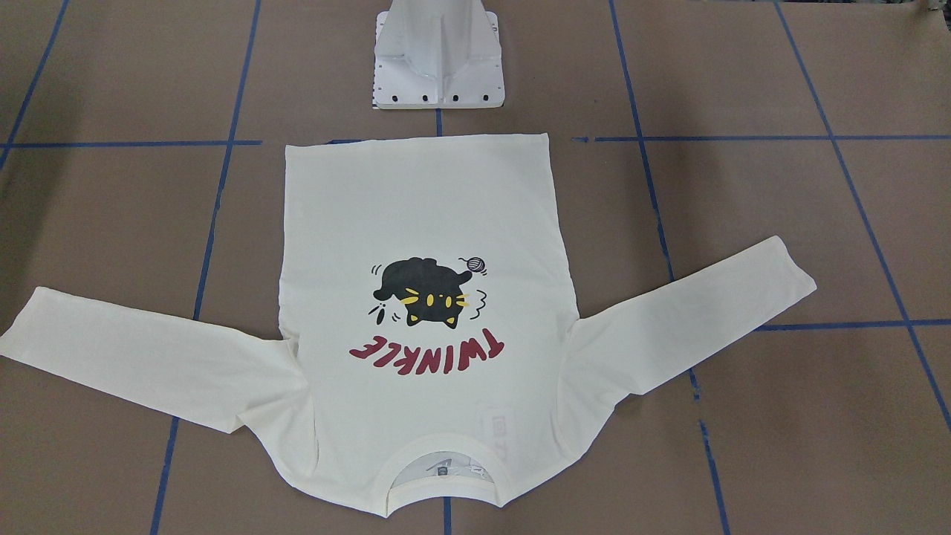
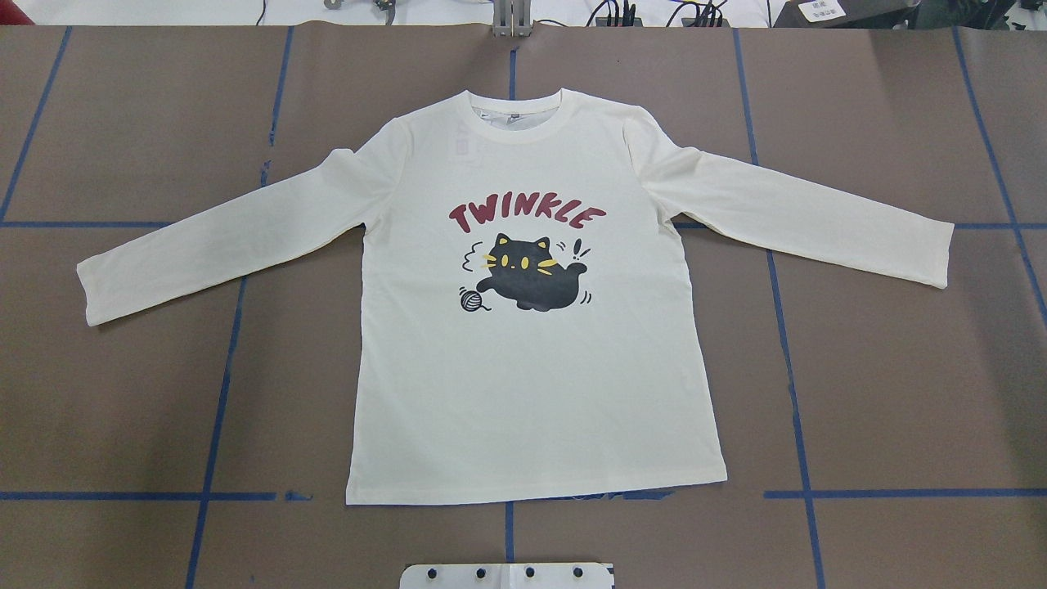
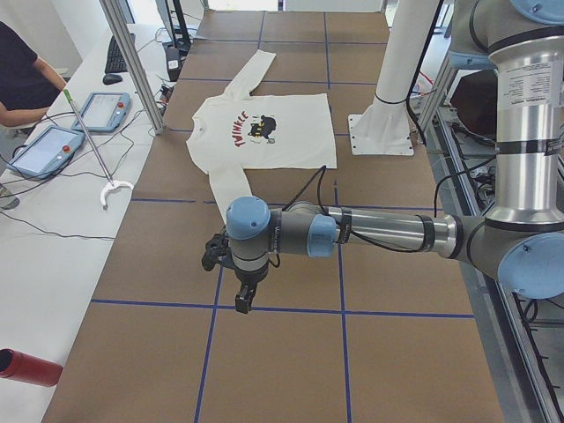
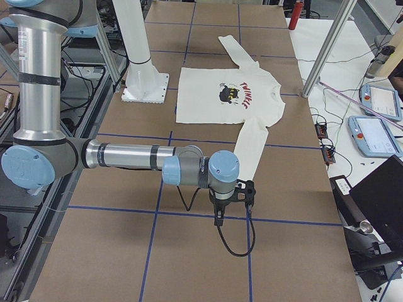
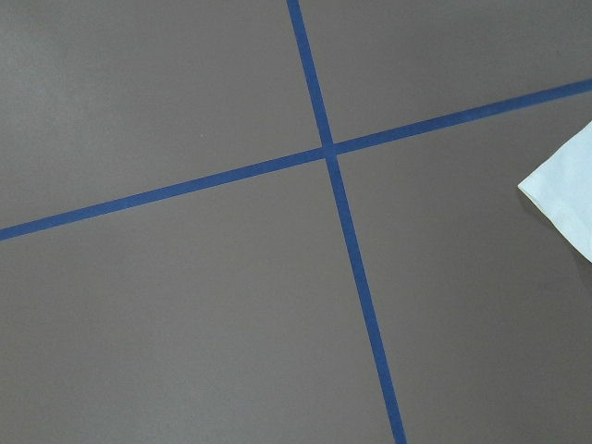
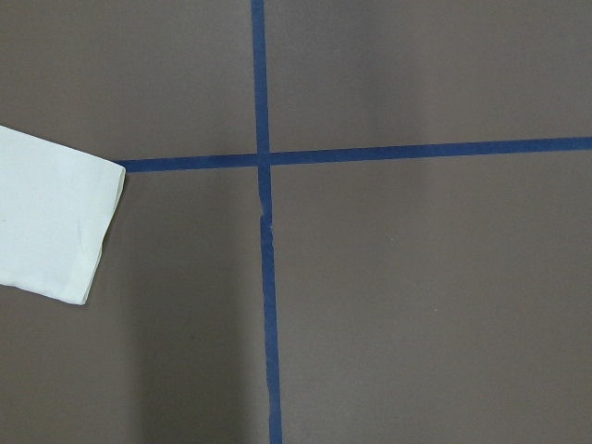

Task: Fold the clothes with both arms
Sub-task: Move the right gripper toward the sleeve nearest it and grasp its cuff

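The cream-white long-sleeved T-shirt [image 2: 532, 384] lies flat and face up on the brown table, with both sleeves spread out. The black cat and red "TWINKLE" print show in the front-facing view [image 1: 423, 223] too. Neither arm shows in the overhead or front-facing view. In the exterior left view my left gripper [image 3: 242, 300] hangs over bare table past the near sleeve. In the exterior right view my right gripper [image 4: 219, 217] hangs past the other sleeve. I cannot tell whether either is open or shut. The wrist views show mostly bare table, with a sleeve cuff at the edge.
The white pedestal base [image 1: 438, 67] stands just behind the shirt's hem. Blue tape lines [image 2: 785, 327] grid the table. Aluminium posts [image 3: 132, 62] [image 4: 324, 50] stand at the far edge. Beyond it are teach pendants [image 3: 48, 150], cables, a red cylinder [image 3: 26, 366] and an operator [image 3: 22, 79].
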Controlling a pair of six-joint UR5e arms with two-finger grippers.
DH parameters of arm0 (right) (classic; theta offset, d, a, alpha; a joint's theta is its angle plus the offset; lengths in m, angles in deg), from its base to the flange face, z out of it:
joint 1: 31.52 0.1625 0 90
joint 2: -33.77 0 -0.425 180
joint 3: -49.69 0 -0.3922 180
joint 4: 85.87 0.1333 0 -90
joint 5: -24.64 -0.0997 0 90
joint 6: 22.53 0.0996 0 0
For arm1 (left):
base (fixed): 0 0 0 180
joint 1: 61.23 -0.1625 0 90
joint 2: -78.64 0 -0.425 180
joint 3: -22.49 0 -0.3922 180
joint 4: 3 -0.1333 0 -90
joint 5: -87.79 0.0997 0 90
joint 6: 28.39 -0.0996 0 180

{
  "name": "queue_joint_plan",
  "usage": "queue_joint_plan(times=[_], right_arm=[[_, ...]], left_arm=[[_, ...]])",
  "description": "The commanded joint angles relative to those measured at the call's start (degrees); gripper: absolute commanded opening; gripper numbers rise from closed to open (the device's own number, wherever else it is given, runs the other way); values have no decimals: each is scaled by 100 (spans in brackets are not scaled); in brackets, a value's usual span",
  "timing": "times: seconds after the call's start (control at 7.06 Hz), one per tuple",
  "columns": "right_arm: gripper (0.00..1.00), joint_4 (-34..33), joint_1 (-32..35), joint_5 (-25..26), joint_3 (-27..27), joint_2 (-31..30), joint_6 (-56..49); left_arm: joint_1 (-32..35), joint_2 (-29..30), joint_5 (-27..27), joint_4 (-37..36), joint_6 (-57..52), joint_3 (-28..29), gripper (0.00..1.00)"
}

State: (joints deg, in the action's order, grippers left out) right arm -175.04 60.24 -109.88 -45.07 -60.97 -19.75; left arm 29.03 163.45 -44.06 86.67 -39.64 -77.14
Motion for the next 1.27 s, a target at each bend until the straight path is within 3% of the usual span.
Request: queue_joint_plan(times=[0.0,0.28,0.42,0.71,0.85,0.99,1.13], right_arm=[[100,13,-18,-65,-34,8,11],[100,205,-131,-380,-25,17,11],[100,859,-236,-408,-25,139,-84],[100,1041,-989,-338,79,202,185],[100,1616,-1420,-294,98,210,1066],[100,2579,-1824,71,411,219,1945],[100,3485,-2098,127,1058,498,2519]], left_arm=[[0,0,-7,6,0,4,100],[0,87,-7,41,-9,-48,100],[-9,288,-7,59,0,-153,100],[-70,545,-16,348,70,-162,100],[-70,580,-8,497,70,-180,100],[-70,598,-234,629,331,-32,100],[-79,606,-593,700,630,65,100]])
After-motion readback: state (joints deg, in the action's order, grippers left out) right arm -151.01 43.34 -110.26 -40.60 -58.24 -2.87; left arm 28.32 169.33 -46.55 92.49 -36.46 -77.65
